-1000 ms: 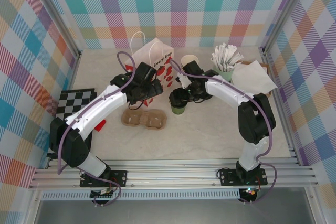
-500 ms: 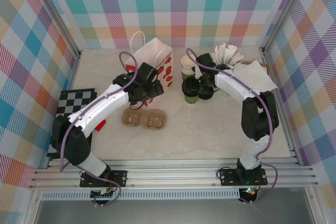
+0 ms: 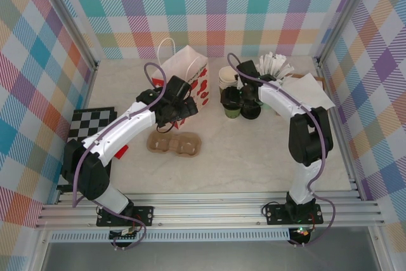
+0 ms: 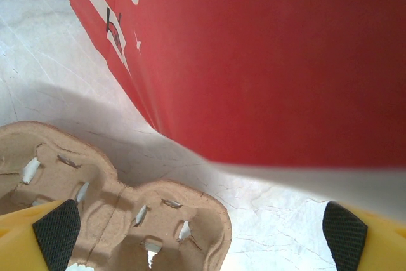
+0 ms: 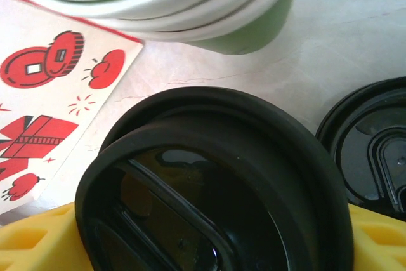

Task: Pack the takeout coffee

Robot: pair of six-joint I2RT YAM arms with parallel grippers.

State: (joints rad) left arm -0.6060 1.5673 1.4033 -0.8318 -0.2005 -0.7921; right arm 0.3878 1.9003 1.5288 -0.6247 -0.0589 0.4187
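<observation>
The takeout coffee (image 3: pixel 231 107), a green-bottomed paper cup with a black lid (image 5: pixel 209 188), stands between the yellow fingers (image 5: pixel 28 242) of my right gripper (image 3: pixel 233 98), which is shut on it. It is just in front of the stack of lidless cups (image 3: pixel 226 77). My left gripper (image 3: pixel 172 117) is open with nothing between its black pads (image 4: pixel 58 233). It hovers low between the red-printed paper bag (image 3: pixel 186 73) and the cardboard cup carrier (image 3: pixel 175 144). The bag's red side (image 4: pixel 266 55) is close ahead of that gripper, and the carrier (image 4: pixel 120 201) lies below it to the left.
A pile of spare black lids (image 3: pixel 251 110) sits right of the held cup. A mint pot of white sachets (image 3: pixel 273 74) and white napkins (image 3: pixel 307 93) are at the back right. A chequered board (image 3: pixel 89 125) lies at the left edge.
My right gripper has carried the lidded cup from beside the carrier back and to the right, up to the cup stack. The left gripper held still.
</observation>
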